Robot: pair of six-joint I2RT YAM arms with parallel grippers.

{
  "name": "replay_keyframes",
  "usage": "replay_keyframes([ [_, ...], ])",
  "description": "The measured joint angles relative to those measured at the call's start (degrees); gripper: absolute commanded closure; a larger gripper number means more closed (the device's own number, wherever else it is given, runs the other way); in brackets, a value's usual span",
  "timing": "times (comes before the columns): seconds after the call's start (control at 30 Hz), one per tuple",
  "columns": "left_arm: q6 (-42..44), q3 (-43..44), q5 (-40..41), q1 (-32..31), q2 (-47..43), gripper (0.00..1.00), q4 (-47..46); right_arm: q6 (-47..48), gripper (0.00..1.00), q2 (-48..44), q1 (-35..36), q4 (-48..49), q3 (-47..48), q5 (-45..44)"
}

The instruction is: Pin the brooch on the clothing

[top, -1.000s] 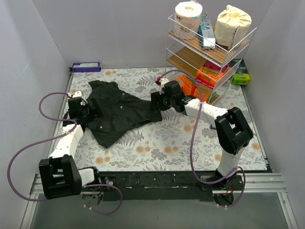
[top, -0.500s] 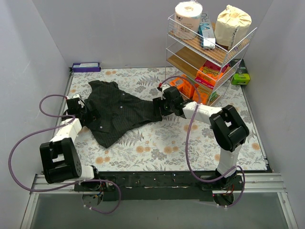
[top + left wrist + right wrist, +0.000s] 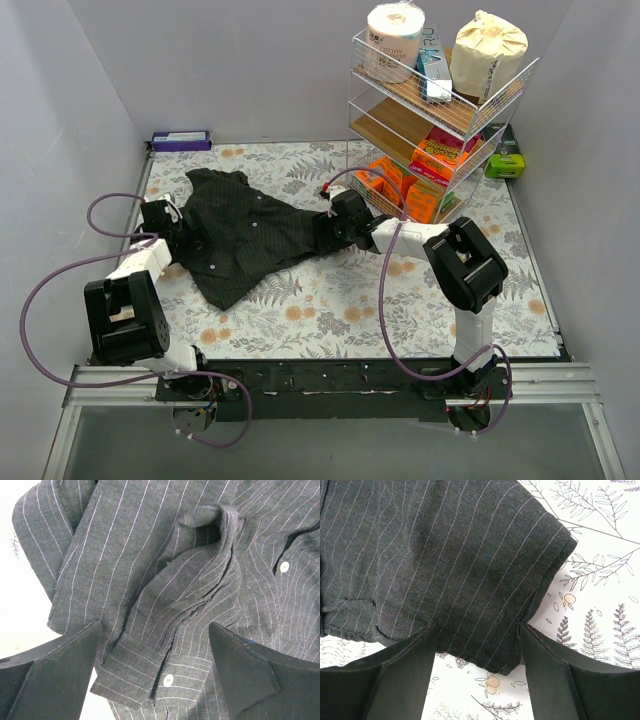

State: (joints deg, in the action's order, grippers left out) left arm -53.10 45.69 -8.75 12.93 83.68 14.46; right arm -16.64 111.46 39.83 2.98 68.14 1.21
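Note:
The black pinstriped shirt [image 3: 250, 235] lies crumpled on the floral table cover, left of centre. My left gripper [image 3: 185, 238] is open over its left edge. In the left wrist view [image 3: 155, 655] its fingers straddle a folded cuff [image 3: 145, 672] with a white button [image 3: 168, 680]. My right gripper [image 3: 322, 228] is open at the shirt's right end. In the right wrist view [image 3: 479, 650] its fingers straddle the sleeve hem [image 3: 500, 660], low over the cloth. The brooch does not show in any view.
A wire shelf rack [image 3: 440, 110] with paper rolls, boxes and orange packets stands at the back right, close behind the right arm. A purple box [image 3: 181, 140] lies at the back left wall. A green object [image 3: 505, 163] sits by the right wall.
My right gripper has moved left and down onto the shirt's right end. My left arm has folded back, its gripper staying at the shirt's left edge.

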Motion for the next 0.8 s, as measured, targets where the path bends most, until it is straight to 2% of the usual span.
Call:
replay_keyframes([
  [0.07, 0.13, 0.74, -0.57, 0.02, 0.92, 0.13, -0.28, -0.09, 0.26, 0.15, 0.00, 0.39, 0.02, -0.24],
  [0.27, 0.37, 4.83, -2.51, 0.02, 7.02, 0.23, -1.53, -0.79, 0.26, 0.66, 0.04, 1.29, 0.33, -2.78],
  [0.53, 0.48, 6.80, -4.59, 0.02, 10.58, 0.23, -1.73, -1.14, 0.20, 0.63, 0.04, 3.34, -0.52, -6.23],
  [0.63, 0.50, 6.80, -4.92, 0.04, 10.58, 0.33, -1.70, -0.66, 0.20, 0.68, 0.04, 3.15, -0.33, -6.88],
  [0.67, 0.46, 6.80, -5.14, 0.04, 10.58, 0.41, -1.73, -0.37, 0.20, 0.83, 0.04, 3.04, -0.07, -7.08],
  [0.73, 0.63, 6.80, -5.73, 0.09, 10.58, 0.46, -1.81, 0.15, 0.20, 1.68, 0.04, 2.86, 1.22, -7.28],
  [0.8, 0.79, 6.82, -6.25, 0.09, 10.58, 0.55, -2.05, 0.44, 0.20, 3.39, 0.02, 2.71, 3.32, -7.26],
])
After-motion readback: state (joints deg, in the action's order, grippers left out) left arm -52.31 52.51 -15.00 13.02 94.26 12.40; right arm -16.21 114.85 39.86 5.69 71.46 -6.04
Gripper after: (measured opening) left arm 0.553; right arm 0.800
